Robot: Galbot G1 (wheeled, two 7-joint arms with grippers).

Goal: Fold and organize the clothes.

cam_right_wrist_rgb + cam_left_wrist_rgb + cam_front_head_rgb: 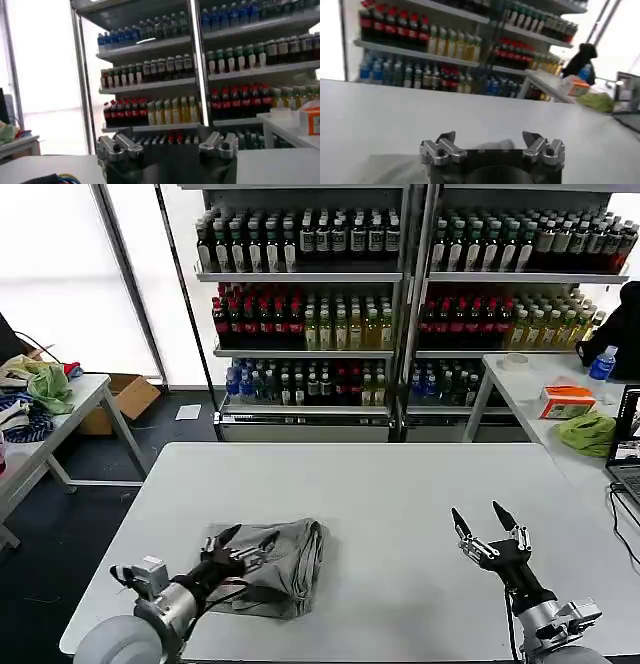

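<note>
A white table (400, 514) stands before shelves of bottles (400, 294). On the table's near left part lies a grey shirt (285, 559), bunched into a rumpled, roughly folded bundle with soft creases. The left gripper (240, 546) moves quickly above the shirt, fingers spread. Well right of the shirt, the right gripper (487, 529) hovers above the table, fingers spread wide, holding nothing.

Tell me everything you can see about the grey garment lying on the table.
The grey garment is soft cloth, bunched into a rough, wrinkled bundle rather than a neat fold. It lies on the white table, near the front edge on the robot's left. The open left gripper moves quickly above it, not touching it. No print or collar is visible.
</note>
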